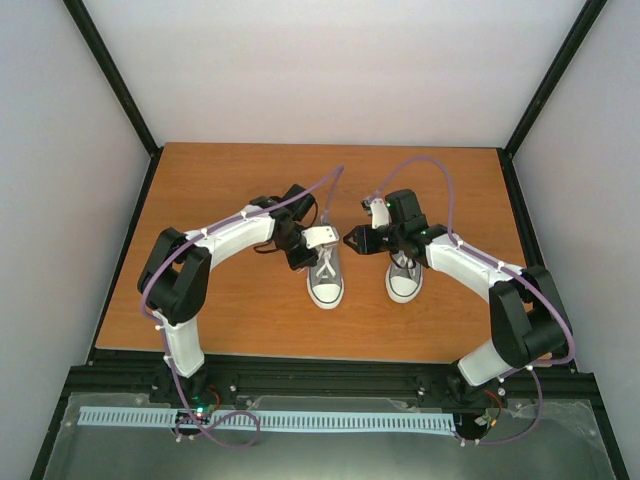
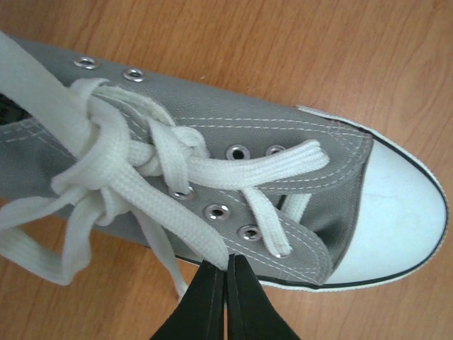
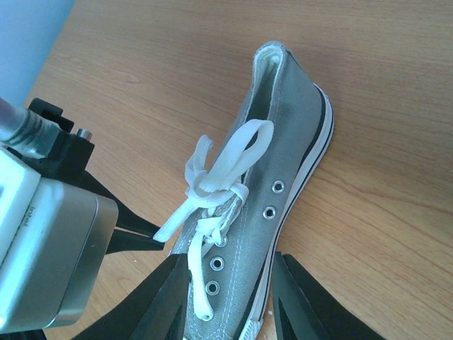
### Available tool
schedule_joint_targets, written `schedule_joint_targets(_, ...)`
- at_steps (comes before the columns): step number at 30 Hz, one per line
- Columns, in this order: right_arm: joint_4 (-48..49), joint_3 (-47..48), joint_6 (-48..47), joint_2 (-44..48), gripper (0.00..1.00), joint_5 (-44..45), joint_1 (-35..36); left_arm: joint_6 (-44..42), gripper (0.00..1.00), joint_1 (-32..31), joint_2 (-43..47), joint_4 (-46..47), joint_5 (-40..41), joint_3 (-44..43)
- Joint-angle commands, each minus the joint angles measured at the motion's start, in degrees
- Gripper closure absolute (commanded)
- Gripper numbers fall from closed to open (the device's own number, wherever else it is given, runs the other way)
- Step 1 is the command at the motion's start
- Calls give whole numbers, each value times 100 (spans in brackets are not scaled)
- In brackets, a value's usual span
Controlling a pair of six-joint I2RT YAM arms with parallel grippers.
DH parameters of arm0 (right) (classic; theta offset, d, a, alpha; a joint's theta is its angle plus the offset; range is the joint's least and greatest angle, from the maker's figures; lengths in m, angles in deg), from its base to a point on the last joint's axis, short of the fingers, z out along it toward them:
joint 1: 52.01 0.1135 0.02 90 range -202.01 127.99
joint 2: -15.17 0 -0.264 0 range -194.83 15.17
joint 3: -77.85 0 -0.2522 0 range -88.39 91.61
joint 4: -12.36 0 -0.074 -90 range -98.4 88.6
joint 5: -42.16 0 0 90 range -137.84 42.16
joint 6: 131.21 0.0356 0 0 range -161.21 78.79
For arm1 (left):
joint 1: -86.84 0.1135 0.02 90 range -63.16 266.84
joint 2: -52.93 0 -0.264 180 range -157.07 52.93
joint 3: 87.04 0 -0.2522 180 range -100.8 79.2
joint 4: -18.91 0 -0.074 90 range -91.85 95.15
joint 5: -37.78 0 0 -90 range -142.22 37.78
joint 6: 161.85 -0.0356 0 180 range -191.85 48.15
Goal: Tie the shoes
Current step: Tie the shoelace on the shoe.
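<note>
Shoes (image 1: 404, 281) are sitting side by side near the middle of the table (image 1: 220, 190), toes pointing toward 6 o'clock in the top view, the left shoe (image 1: 326, 284) lying just at 9 o'clock of its mate. The left gripper (image 2: 226, 265) is hovering over that left shoe with its fingers pressing flat together. A loose lace end (image 3: 161, 231) is running right up to their tips in the right wrist view, but whether it is being pinched I cannot tell. The right gripper (image 3: 228, 265) is hanging partly open at 3 o'clock of the left one, its fingers standing apart on either side of the shoe in its own view and gripping nothing. A knot (image 2: 141, 156) with one loop (image 3: 241, 145) is showing over the tongue, so the bow is looking only half formed. Doing this step well is probably meaning drawing the lace end slowly outward toward 9 o'clock and watching that the loop is not slipping back through the knot, with the right fingers bracing the loop. Pulling hard is risking dragging the light shoe across the wood.
</note>
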State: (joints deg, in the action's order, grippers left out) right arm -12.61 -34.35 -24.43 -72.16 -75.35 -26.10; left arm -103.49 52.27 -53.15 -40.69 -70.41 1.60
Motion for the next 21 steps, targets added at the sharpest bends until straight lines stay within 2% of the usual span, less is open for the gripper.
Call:
schedule_joint_targets(1, 4, 19, -29, 103, 66, -33, 4, -55, 99, -106, 205, -329, -401, -27)
schedule_joint_targets(3, 148, 10, 45, 82, 65, -121, 2, -95, 99, -202, 211, -435, -491, -3)
schedule_joint_targets(6, 606, 15, 305, -77, 58, -429, -7, -112, 99, -303, 185, -485, -629, 1)
schedule_joint_targets(13, 1388, 442, 736, -1096, 50, -716, -84, -53, 99, -305, 197, -401, -690, 81)
schedule_joint_targets(21, 1291, 1155, 465, -1942, 46, -1175, -77, -71, 99, -305, 230, -462, -879, 175)
